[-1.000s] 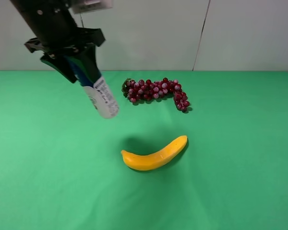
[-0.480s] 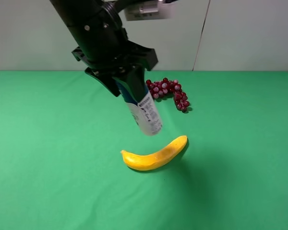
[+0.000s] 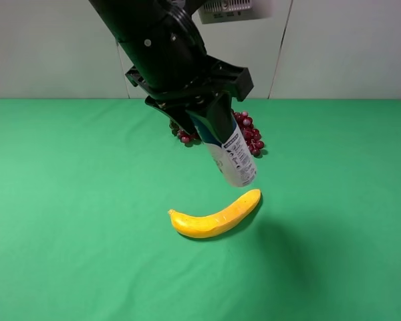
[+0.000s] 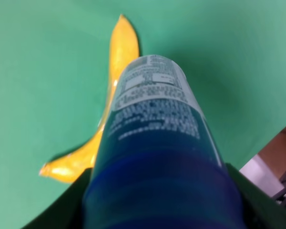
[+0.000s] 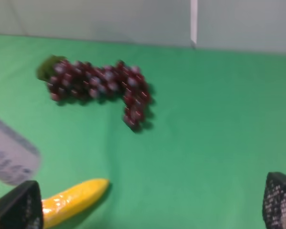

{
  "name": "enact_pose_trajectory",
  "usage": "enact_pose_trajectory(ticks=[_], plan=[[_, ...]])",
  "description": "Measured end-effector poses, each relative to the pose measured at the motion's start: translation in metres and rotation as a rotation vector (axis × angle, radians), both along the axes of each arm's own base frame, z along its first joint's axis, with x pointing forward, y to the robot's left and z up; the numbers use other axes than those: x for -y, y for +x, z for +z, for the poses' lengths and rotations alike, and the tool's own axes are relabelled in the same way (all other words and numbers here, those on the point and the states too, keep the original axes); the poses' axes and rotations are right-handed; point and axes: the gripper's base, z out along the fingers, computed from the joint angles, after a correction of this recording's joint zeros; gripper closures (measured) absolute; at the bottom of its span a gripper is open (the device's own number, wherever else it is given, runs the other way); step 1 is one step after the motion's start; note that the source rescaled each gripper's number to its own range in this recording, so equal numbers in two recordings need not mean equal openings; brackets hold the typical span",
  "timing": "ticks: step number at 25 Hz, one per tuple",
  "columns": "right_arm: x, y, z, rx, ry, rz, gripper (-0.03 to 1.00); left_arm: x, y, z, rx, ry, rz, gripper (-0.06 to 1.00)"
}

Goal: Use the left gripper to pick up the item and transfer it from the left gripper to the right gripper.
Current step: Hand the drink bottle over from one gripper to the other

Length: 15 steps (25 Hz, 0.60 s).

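The green counter (image 3: 67,234) lies bare along its near edge. Towards the middle, a yellow banana (image 3: 214,217) rests flat on the cloth. It curves so that both ends point towards the far edge, and its right end sits farther back than its left.

The right gripper (image 5: 150,205) shows only in its own wrist view. There its two black fingertips (image 5: 280,200) stand spread wide apart with nothing between them. Beyond them appear the banana (image 5: 74,200) and a blurred piece of the bottle (image 5: 9,157). The high view does not show where this gripper hangs over the counter.

Over the banana's right end, the bottle (image 3: 230,154) hangs in the air, clear of the cloth. It is tilted, with its white printed base lowest and leaning towards the near right corner. Its dark blue upper part is pinched in the left gripper (image 3: 202,117), whose black fingers close on either side of it. In the left wrist view the bottle (image 4: 155,119) fills the middle, with the banana (image 4: 119,52) on the cloth beyond its base.

Behind the bottle, near the far edge, lies a dark red grape bunch (image 3: 250,134), partly hidden by the arm. The right wrist view shows it whole (image 5: 100,86). A pale wall (image 3: 347,47) rises past the far edge.
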Motion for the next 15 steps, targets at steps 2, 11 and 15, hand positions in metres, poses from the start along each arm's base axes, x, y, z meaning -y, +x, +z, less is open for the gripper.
enact_pose_trajectory(ticks=[2, 11, 15], plan=[[-0.003, 0.007, 0.001, 0.017, -0.029, 0.050, -0.03, 0.002, 0.001, 0.001, 0.010, -0.024, 0.009, 0.94], [-0.020, 0.035, -0.004, 0.007, -0.088, 0.199, -0.03, 0.001, 0.006, 0.002, 0.035, -0.049, 0.024, 0.94], [-0.028, 0.048, -0.009, -0.001, -0.120, 0.241, -0.03, -0.006, 0.016, 0.004, 0.031, -0.075, 0.055, 0.94]])
